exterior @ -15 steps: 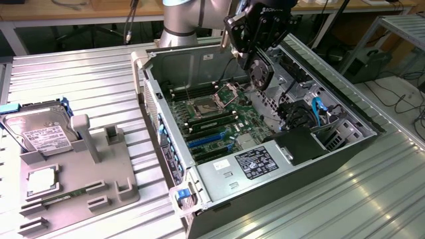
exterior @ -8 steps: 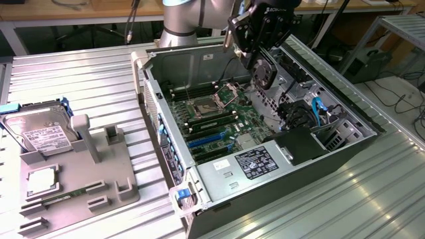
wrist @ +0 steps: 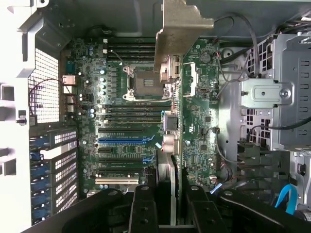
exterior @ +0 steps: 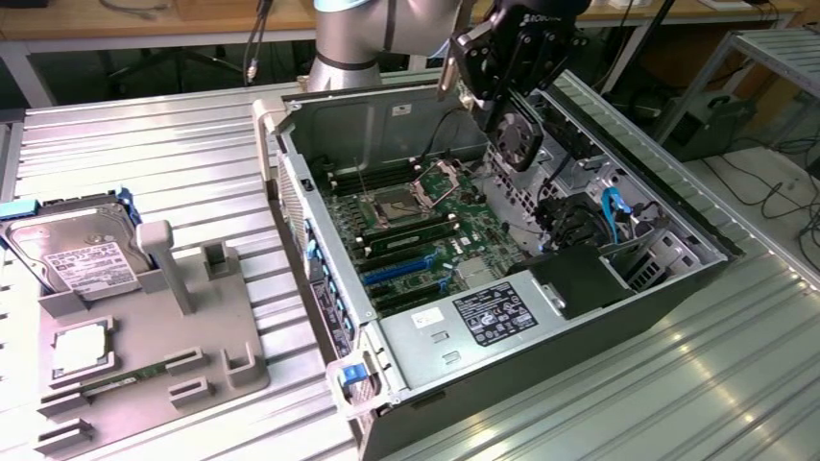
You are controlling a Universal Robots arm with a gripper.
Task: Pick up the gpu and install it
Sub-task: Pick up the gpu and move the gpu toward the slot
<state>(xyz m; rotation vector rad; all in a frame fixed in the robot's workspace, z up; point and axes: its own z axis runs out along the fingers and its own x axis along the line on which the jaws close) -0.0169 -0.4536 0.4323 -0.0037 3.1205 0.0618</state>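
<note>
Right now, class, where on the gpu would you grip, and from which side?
Probably grip the gpu by its top edge, pinched across its thickness from above, as the gripper does. It hangs on edge; its fan sits on one face, its bracket at one end, and the lower edge should stay free for the slots.

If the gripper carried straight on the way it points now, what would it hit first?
Probably the motherboard: the gripper points down into the open case, and the gpu it holds would touch first, though depth is unclear.

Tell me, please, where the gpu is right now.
In the exterior view, the gpu hangs in the gripper above the open case, over the motherboard.
</note>
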